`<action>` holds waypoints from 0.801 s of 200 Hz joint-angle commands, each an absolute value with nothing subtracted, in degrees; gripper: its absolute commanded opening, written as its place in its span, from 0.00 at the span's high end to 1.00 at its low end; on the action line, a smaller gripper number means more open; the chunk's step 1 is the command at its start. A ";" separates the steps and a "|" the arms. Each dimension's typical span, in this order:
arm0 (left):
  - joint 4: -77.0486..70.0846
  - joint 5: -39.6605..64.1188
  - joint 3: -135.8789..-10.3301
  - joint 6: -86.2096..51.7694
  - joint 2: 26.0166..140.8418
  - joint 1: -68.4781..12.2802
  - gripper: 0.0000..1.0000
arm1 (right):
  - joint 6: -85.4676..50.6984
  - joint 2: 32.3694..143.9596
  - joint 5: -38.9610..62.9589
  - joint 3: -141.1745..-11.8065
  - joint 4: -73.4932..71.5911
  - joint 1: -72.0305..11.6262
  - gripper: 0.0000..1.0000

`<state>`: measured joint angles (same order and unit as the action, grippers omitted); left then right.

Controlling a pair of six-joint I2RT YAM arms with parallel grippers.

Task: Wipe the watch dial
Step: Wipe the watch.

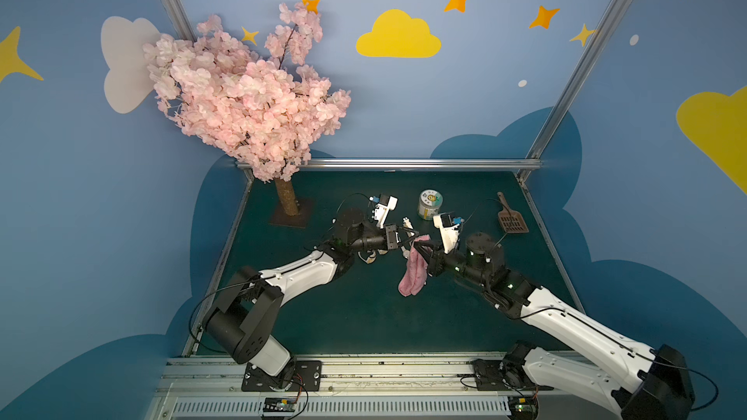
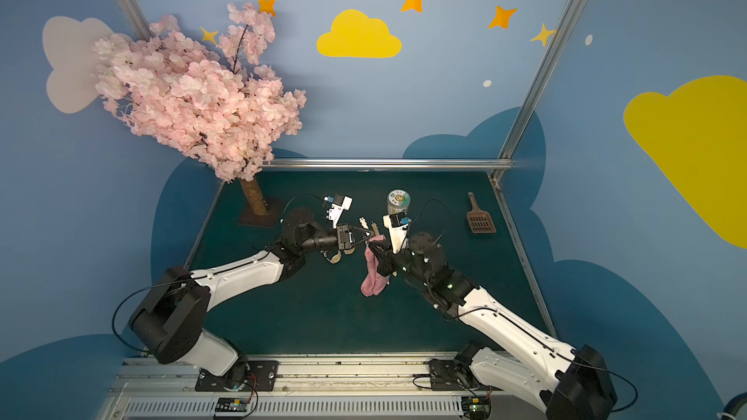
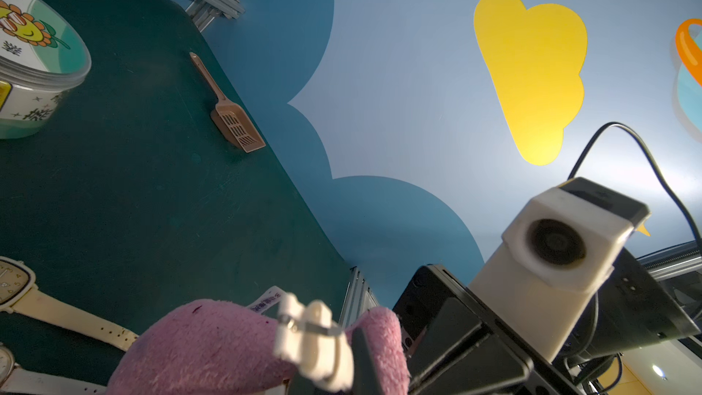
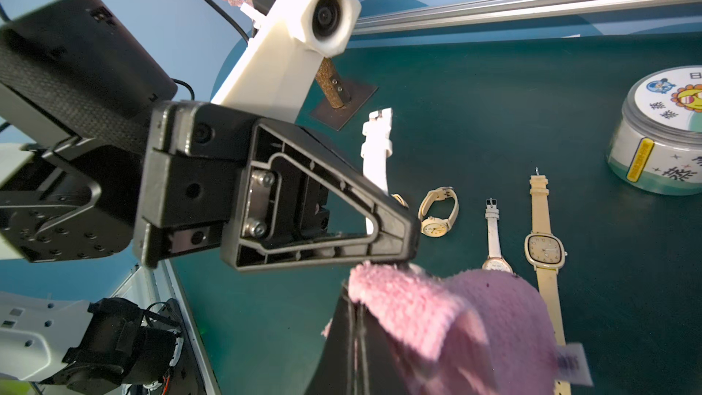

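My left gripper is shut on a white watch, above the middle of the mat. The watch's strap sticks up past the fingers; it also shows in the right wrist view as a white strap. The watch dial is hidden behind the left gripper's finger and the cloth. My right gripper is shut on a pink cloth. The cloth's upper end lies against the left fingertips and the rest hangs down. In the left wrist view the cloth sits right behind the strap buckle.
Three more watches lie on the green mat below: a curled round one, a slim white one and a square cream one. A lidded can stands behind the grippers, a brown scoop lies at the right, and a blossom tree is back left.
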<state>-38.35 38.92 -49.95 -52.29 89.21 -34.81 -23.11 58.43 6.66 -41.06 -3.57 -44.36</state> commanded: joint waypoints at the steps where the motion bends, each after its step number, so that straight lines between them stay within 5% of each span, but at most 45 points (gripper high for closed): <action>1: -39.11 39.64 -50.18 -51.42 87.89 -34.93 0.97 | -22.30 58.85 6.20 -42.64 -1.48 -44.62 1.00; 88: -39.55 39.64 -50.28 -52.02 88.62 -34.89 0.97 | -21.73 59.03 -3.32 -45.34 7.44 -45.34 1.00; 160: -38.67 40.25 -50.54 -51.69 88.86 -34.89 0.97 | -23.62 55.63 6.37 -37.05 -9.39 -44.94 1.00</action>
